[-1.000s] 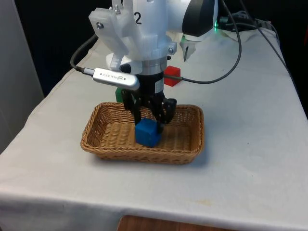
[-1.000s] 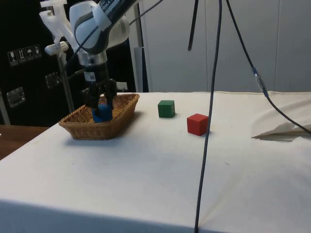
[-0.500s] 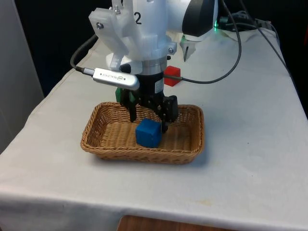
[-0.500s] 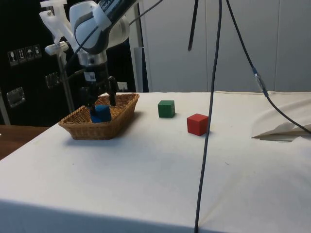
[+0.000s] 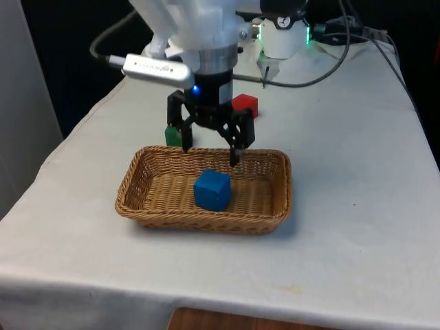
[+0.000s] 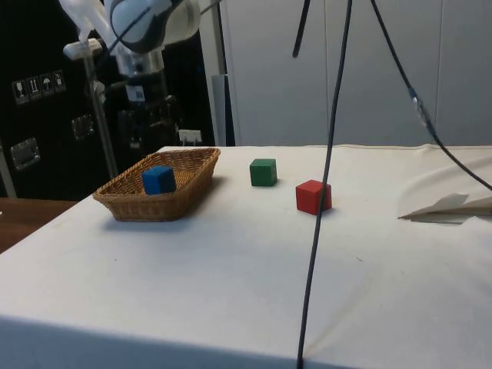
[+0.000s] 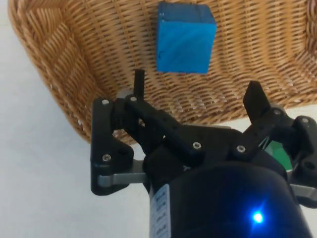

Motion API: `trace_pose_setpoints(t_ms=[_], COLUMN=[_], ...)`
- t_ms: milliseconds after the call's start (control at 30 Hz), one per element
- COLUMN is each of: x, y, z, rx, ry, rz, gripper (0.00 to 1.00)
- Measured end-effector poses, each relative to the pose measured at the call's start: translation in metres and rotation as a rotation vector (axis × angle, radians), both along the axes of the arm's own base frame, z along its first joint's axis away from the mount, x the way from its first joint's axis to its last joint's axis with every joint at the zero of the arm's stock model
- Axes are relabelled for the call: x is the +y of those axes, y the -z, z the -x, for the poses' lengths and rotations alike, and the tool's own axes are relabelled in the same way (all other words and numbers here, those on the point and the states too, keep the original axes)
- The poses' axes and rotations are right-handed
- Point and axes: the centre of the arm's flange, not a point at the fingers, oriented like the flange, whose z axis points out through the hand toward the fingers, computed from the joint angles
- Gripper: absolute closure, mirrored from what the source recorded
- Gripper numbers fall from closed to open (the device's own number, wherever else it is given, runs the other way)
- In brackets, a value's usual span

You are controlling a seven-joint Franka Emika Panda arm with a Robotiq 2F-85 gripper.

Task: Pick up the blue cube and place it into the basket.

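Blue cube (image 5: 212,190) sits loose on basket (image 5: 141,201) floor. End effector (image 5: 210,143) hangs above, fingers spread, holding nothing. Task looks basically done, just needs arm clearing off.

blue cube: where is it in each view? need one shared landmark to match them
Front view: blue cube lies inside the basket, near its middle, below the open claw.
Side view: blue cube sits in the basket, at the picture's left.
Wrist view: blue cube rests on the basket's woven floor, beyond the fingertips.
Shared landmark: the basket.
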Motion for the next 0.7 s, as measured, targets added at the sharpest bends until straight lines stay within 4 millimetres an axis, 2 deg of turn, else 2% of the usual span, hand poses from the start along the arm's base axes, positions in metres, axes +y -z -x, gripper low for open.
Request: trace_pose_setpoints(t_ms=[300,700], x=[0.008,0.023], y=[-0.034,-0.066], z=[0.004,0.006], rx=[0.007,-0.002], ry=[-0.021,-0.074], rz=[0.009,0.029], gripper=[0.00,0.00])
